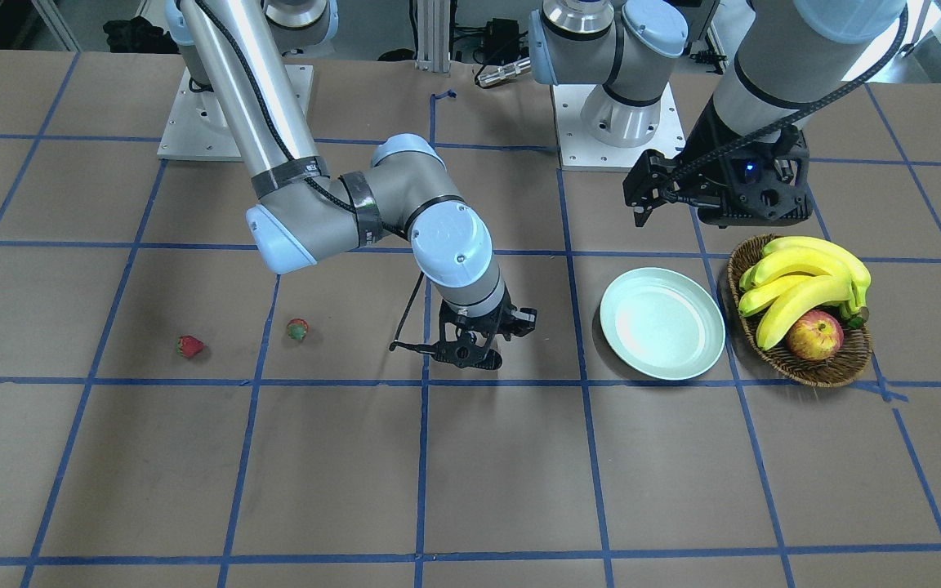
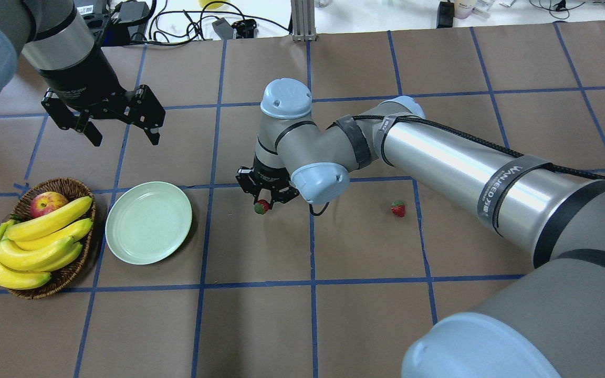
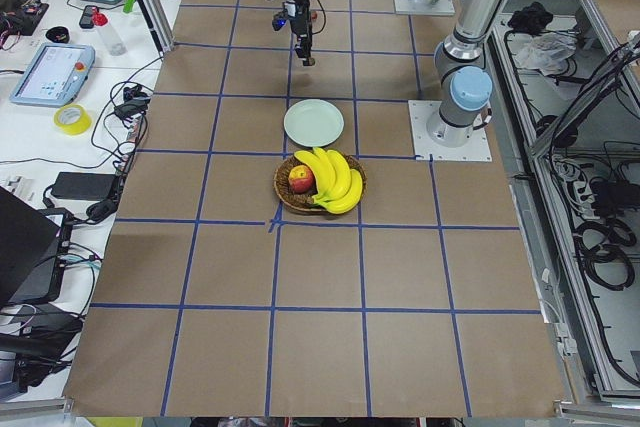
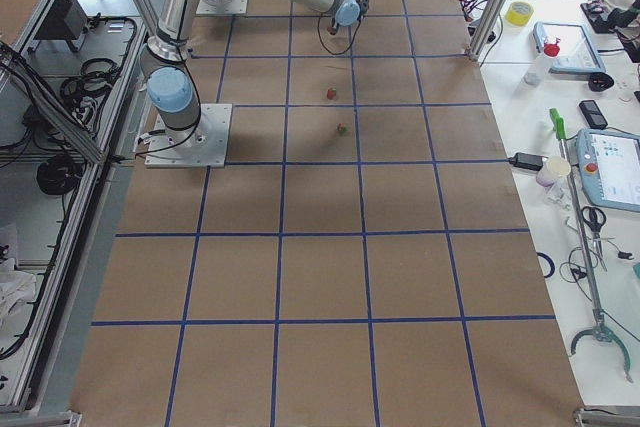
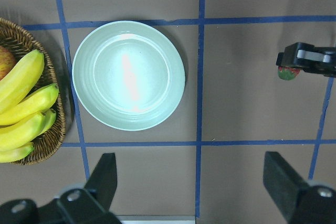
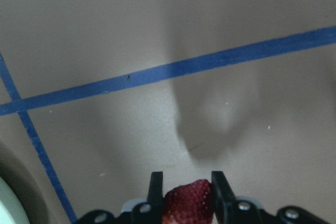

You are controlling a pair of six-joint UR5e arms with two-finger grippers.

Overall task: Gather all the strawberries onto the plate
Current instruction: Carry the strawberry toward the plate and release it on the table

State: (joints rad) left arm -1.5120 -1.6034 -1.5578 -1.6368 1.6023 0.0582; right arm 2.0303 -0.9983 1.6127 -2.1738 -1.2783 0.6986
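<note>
My right gripper (image 2: pixel 263 202) is shut on a red strawberry (image 2: pixel 261 207) and holds it just above the table, to the right of the plate in the overhead view. The wrist view shows this strawberry (image 6: pixel 188 201) pinched between both fingers. The pale mint plate (image 2: pixel 148 222) lies empty next to the basket. Two more strawberries (image 1: pixel 190 346) (image 1: pixel 297 329) lie on the table on my right side; only one (image 2: pixel 397 208) shows in the overhead view. My left gripper (image 2: pixel 118 131) hangs open and empty above and behind the plate (image 5: pixel 128 74).
A brown wicker basket (image 2: pixel 69 187) with bananas (image 2: pixel 40 244) and a red-yellow apple (image 2: pixel 48 202) stands just left of the plate. The right arm's elbow (image 2: pixel 302 142) stretches low over the table's middle. Blue tape lines mark a grid on the brown tabletop.
</note>
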